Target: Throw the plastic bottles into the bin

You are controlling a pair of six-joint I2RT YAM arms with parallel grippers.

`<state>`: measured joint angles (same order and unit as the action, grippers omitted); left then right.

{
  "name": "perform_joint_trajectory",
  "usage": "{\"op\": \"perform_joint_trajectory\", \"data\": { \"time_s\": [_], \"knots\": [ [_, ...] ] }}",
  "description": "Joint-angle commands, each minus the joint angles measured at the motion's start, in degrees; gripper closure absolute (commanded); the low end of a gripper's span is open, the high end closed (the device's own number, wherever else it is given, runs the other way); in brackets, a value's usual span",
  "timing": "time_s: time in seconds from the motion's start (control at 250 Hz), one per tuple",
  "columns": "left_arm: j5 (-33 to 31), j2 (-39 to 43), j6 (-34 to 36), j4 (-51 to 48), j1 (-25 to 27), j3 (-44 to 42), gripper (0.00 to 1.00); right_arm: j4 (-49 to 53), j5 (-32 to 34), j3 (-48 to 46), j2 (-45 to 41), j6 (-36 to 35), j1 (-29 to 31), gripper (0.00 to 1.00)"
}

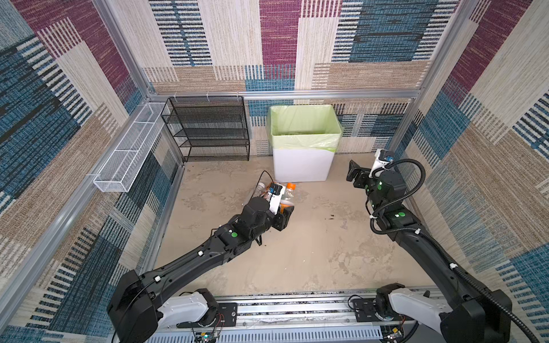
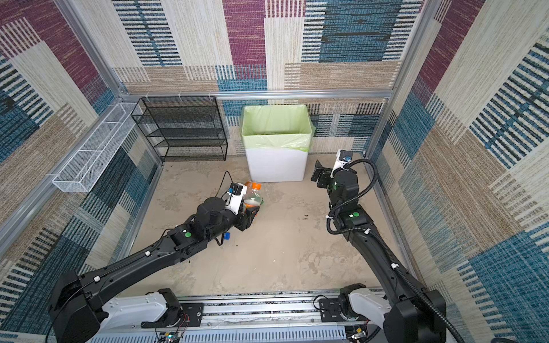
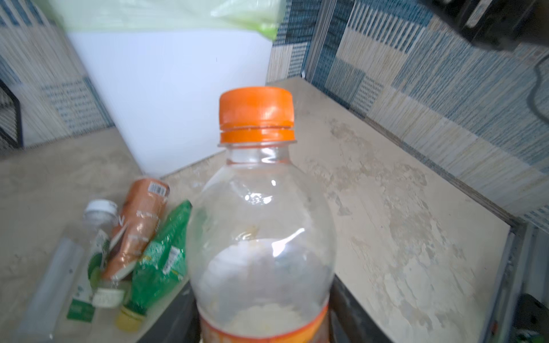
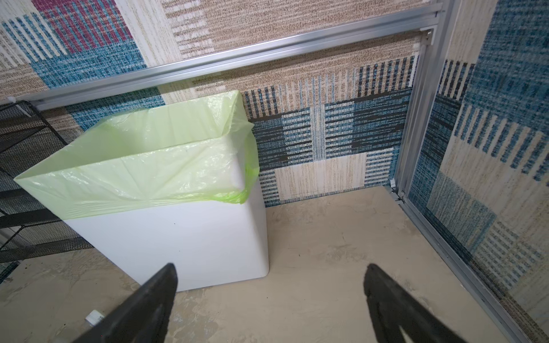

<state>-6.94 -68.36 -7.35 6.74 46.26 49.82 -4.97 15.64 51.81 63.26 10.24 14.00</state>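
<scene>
While it is reached over the floor (image 1: pixel 297 252), left gripper (image 2: pixel 250 213): jaws are clamped on the lower body of the orange-capped bottle (image 3: pixel 261 237); dark fingers (image 3: pixel 346 308) are seen on either side of it in the left wrist view
Orange-capped bottle: clear, with an orange label band low on its body; held just in front of the bin (image 1: pixel 300 166), its cap turned toward the bin's white wall; whether it is clear of the floor cannot be told
Other bottles: a white-capped bottle (image 3: pixel 99 213), an orange-labelled bottle (image 3: pixel 139 225) and a green bottle (image 3: pixel 165 255) are seen lying together on the floor beside the held one, touching one another; in both top views they are largely hidden under the left wrist
Bin: stood upright at the far edge of the floor, just beside the black mesh rack (image 1: pixel 208 130); lined with a pale green bag (image 4: pixel 133 178) folded over its rim; its contents cannot be made out
Right gripper (image 4: pixel 271 268): jaws are spread wide with nothing between them; held above the floor near the bin's right side, pointed toward it
Blue cap (image 2: pixel 227 236): seen on the floor under the left arm
White wire basket (image 1: pixel 127 151): mounted at the left side, next to the rack
</scene>
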Motion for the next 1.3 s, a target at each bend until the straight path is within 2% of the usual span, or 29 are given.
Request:
{"op": "perform_joint_trajectory", "data": {
  "time_s": [0.0, 0.14, 0.336, 0.516, 0.692, 0.788, 0.876, 0.94, 1.076, 1.116, 1.188, 1.296],
  "knots": [
    [-3.23, 0.43, 11.44, 20.12, -0.03, 0.86, 0.4, 0.51, 0.45, 0.61, -1.0, 0.34, -0.07, 0.03],
    [-2.92, -0.34, 19.82, 36.1, -0.03, 1.67, 0.4, 0.06, 0.36, 0.18, -2.17, 0.74, -0.02, 0.03],
    [-1.14, -3.45, 26.36, 52.1, -0.03, 3.8, 0.4, -1.22, 1.05, -1.2, -3.57, 1.21, -0.03, 0.04],
    [2.59, -7.11, 32.55, 62.19, -0.03, 8.53, 0.4, -2.91, 1.74, -2.2, -4.37, 0.79, -0.02, 0.05],
    [5.01, -13.28, 36.36, 64.03, -0.44, 18.5, 0.4, -4.77, 2.13, -2.91, -4.65, 0.57, -0.04, 0.05],
    [3.96, -19.39, 33.97, 59.38, -2.62, 28.16, 0.4, -5.88, 2.1, -3.45, -4.8, 0.91, 0.02, 0.05],
    [3.12, -27.29, 24.27, 51.08, -7.57, 39.92, 0.37, -6.41, 1.19, -3.76, -4.3, 1.49, -0.05, 0.05],
    [2.52, -34.04, 19.47, 40.06, -10.01, 51.34, 0.36, -6.89, 0.64, -4.3, -4.09, 1.95, -0.09, 0.05],
    [3.85, -47.86, 13.21, 11.15, -12.92, 77.51, 0.23, -5.58, -2.73, -4.5, -3.85, 3.37, -0.07, 0.05],
    [3.92, -48.98, 12.2, 8.65, -13.04, 79.5, 0.22, -4.32, -3.48, -4.24, -3.85, 3.47, -0.07, 0.06],
    [4.97, -48.28, 10.69, 9.24, -13.04, 77.73, 0.17, -3.17, -3.5, -5.13, -4.76, 3.4, -0.04, 0.05],
    [5.33, -47.77, 10.64, 5.15, -13.15, 78.58, 0.12, -1.62, -3.36, -6.23, -5.79, 3.44, -0.05, 0.04]
  ]
}}
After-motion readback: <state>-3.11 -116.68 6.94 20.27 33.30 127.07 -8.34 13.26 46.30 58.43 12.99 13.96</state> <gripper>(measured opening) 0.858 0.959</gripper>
